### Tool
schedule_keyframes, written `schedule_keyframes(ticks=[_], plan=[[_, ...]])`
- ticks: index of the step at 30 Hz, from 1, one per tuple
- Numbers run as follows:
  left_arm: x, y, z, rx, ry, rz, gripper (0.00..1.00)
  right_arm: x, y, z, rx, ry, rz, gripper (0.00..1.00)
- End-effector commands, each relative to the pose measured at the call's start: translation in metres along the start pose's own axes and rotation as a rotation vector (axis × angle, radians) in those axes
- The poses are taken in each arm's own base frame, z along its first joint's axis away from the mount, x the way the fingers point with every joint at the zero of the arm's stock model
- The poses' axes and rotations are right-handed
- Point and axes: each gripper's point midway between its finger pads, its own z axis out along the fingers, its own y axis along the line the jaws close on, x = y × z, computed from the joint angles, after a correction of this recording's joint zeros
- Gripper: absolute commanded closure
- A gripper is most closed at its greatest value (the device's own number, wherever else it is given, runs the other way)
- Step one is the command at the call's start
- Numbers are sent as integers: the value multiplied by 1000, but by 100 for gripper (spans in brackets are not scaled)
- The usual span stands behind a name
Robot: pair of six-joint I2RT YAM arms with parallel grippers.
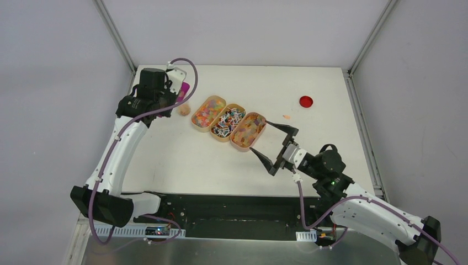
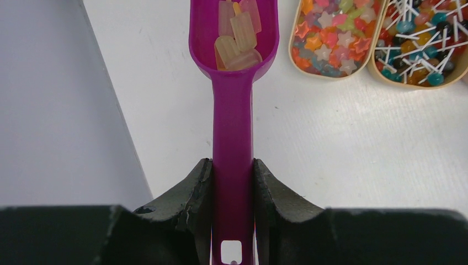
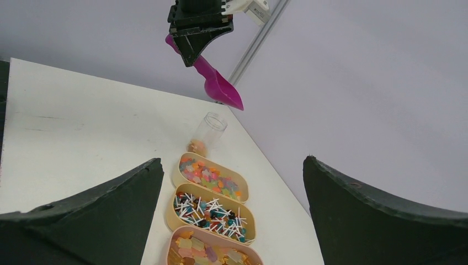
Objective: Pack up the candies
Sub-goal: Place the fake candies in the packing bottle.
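Note:
Three oval trays hold the candies: bright star-shaped bits (image 1: 208,111), red, white and dark stick pieces (image 1: 227,122), and orange-yellow gummies (image 1: 248,131). My left gripper (image 2: 233,165) is shut on the handle of a magenta scoop (image 2: 233,110). The scoop holds several pale gummies (image 2: 237,38) and hangs above a clear jar (image 3: 208,132) at the far end of the tray row. The jar (image 1: 184,108) has a few candies at its bottom. My right gripper (image 1: 259,136) is wide open and empty, held high above the table.
A flat red disc (image 1: 306,101) lies at the far right of the table. A small orange bit (image 1: 286,116) lies loose between the disc and the trays. The grey wall and frame post stand close behind the left arm.

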Motion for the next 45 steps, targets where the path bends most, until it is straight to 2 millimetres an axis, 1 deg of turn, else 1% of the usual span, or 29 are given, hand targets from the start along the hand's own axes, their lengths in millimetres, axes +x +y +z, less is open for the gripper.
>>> schedule_keyframes(ticks=[1, 7, 12, 23, 27, 32, 37, 41, 45], plan=[[-3, 21, -9, -73, 4, 20, 100, -13, 1, -1, -10, -55, 24, 0], [3, 27, -3, -87, 30, 16, 100, -20, 0, -4, -6, -74, 27, 0], [7, 28, 2, -83, 52, 7, 100, -24, 0, -5, -8, -86, 34, 0], [7, 32, 3, -86, 118, -27, 100, -23, 0, -4, -9, -77, 35, 0], [8, 29, 4, -72, 134, -36, 100, -21, 0, -4, -8, -74, 33, 0], [14, 29, 7, -72, 169, -39, 100, -21, 0, -3, -8, -72, 32, 0], [12, 30, 9, -70, 196, -55, 100, -21, 0, -3, -5, -70, 31, 0], [10, 25, 11, -43, 220, -78, 100, -21, 0, -4, -7, -69, 34, 0], [14, 23, 12, -35, 251, -87, 100, -20, 1, -3, -10, -68, 35, 0]])
